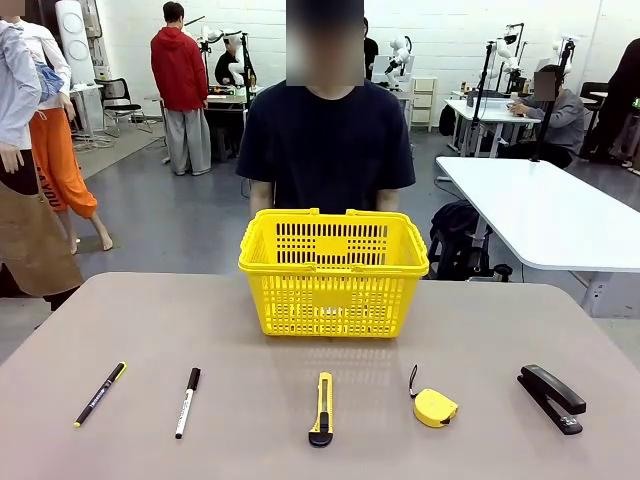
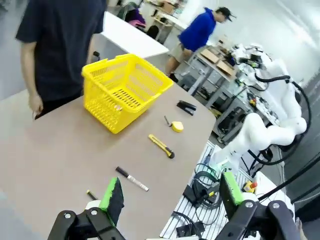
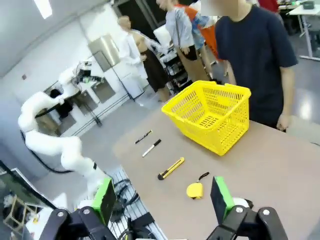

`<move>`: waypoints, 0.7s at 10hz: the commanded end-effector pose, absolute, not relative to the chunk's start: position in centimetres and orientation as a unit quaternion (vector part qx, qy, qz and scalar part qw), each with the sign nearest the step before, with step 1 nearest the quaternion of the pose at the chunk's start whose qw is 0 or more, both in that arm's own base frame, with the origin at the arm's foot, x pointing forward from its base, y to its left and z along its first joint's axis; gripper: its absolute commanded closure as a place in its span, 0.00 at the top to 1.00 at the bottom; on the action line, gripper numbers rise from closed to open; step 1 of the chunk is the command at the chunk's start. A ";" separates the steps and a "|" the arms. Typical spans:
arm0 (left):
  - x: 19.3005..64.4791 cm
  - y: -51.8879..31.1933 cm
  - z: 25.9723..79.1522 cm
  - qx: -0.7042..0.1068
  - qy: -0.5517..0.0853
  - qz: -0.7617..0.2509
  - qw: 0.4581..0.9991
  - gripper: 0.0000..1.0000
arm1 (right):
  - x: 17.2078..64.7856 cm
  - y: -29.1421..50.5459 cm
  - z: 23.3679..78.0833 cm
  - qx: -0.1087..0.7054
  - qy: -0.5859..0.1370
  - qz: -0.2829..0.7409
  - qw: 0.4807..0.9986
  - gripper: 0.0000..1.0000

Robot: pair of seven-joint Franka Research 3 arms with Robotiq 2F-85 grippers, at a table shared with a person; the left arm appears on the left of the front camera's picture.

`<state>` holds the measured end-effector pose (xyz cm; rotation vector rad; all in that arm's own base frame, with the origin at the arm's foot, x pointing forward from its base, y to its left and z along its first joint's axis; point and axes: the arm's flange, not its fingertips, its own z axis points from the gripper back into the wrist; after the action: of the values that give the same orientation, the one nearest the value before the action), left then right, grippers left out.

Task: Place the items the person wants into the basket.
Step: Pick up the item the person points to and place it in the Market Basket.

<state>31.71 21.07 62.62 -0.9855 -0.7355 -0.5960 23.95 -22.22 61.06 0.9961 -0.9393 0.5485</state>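
Observation:
The yellow basket (image 1: pixel 333 270) stands at the table's far middle, in front of the person (image 1: pixel 325 145) in a dark T-shirt. Along the near edge lie a yellow-and-black utility knife (image 1: pixel 321 408), a small yellow tape measure (image 1: pixel 434 406) with a black strap, and a black stapler (image 1: pixel 551 397) at the right. The left wrist view has the basket (image 2: pixel 125 90), knife (image 2: pixel 161 145), tape measure (image 2: pixel 176 126) and stapler (image 2: pixel 186 107); my left gripper (image 2: pixel 170 197) is open, high over the near edge. My right gripper (image 3: pixel 162 197) is open high up, short of the things on the table.
Two black pens (image 1: pixel 100 393) (image 1: pixel 188 401) lie at the near left of the table. The other arm's white links (image 2: pixel 265 135) stand beside the table. A white table (image 1: pixel 550 210) is behind at the right, and other people stand farther back.

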 end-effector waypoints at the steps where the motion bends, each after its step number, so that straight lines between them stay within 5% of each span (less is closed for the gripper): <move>1: 30.6 21.8 62.9 -0.435 -0.350 -0.257 0.789 1.00 | 23.5 -22.2 60.6 0.415 -0.420 0.210 0.780 1.00; 5: 28.2 22.9 63.6 -0.385 -0.325 -0.224 0.834 1.00 | 21.2 -21.5 61.9 0.316 -0.396 0.173 0.845 1.00; 7: 28.7 23.3 63.4 -0.397 -0.338 -0.229 0.822 1.00 | 21.9 -22.3 62.2 0.338 -0.406 0.172 0.831 1.00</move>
<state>28.44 23.17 63.63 -0.8182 -0.7059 -0.4739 21.23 -21.73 62.83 0.6762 -0.8482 0.3504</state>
